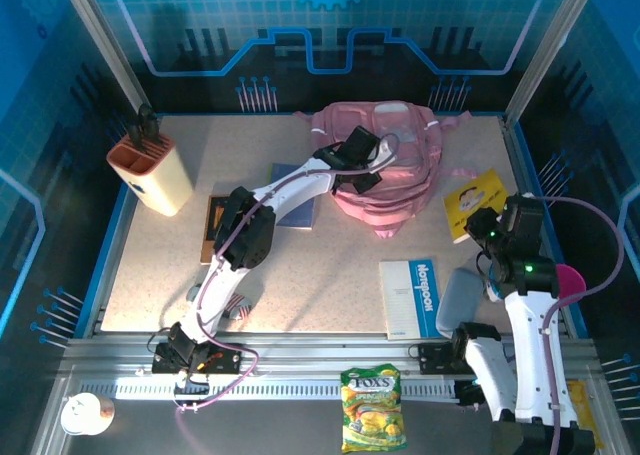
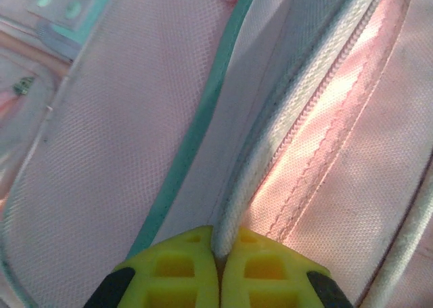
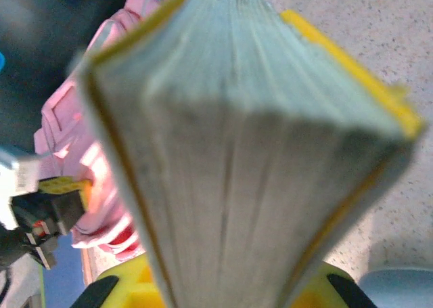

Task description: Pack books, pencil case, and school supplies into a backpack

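The pink backpack (image 1: 400, 175) lies at the back middle of the table. My left gripper (image 1: 361, 175) is on top of it, shut on the white zipper edge (image 2: 270, 145) of the backpack (image 2: 122, 139); the edge runs up from between the yellow fingertips (image 2: 183, 260). My right gripper (image 1: 487, 225) is shut on the yellow book (image 1: 475, 197), whose page edge (image 3: 243, 152) fans out close in front of the right wrist camera. A white-and-blue book (image 1: 412, 297), a blue-purple book (image 1: 296, 211) and a dark book (image 1: 211, 227) lie flat. The striped pencil case (image 1: 239, 306) peeks out beside the left arm.
A beige holder with an orange top (image 1: 150, 173) stands at the back left. A grey pouch (image 1: 458, 300) lies beside the white-and-blue book. A yellow-green snack bag (image 1: 372, 407) and a white round object (image 1: 80, 413) sit on the near rail. Blue walls enclose the table.
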